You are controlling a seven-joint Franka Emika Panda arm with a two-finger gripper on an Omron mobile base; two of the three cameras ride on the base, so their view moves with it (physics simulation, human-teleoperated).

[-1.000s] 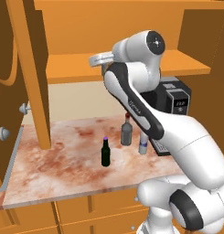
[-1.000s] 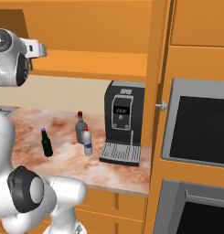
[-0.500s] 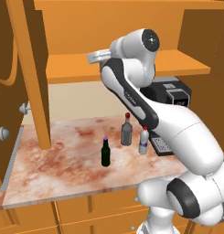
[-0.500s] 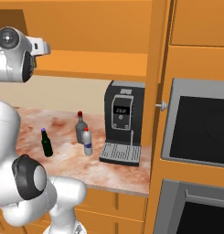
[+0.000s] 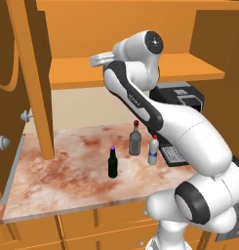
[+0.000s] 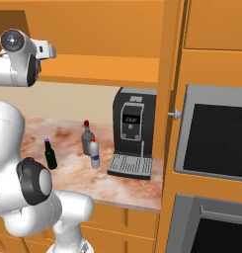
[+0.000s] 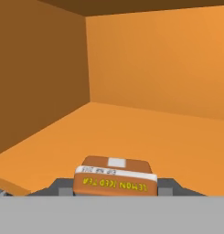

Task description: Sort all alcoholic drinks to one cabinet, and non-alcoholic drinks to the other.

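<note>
Arm raised high, wrist reaching into open upper cabinet at shelf level. Gripper clamped on juice carton, held between fingers just above cabinet floor; label, upside down, reads "LEMON ICED TEA". On counter: beer bottle w/ purple cap, nearest; grey bottle w/ red cap behind; white plastic bottle just right of it, near coffee machine, display "22.2".
</note>
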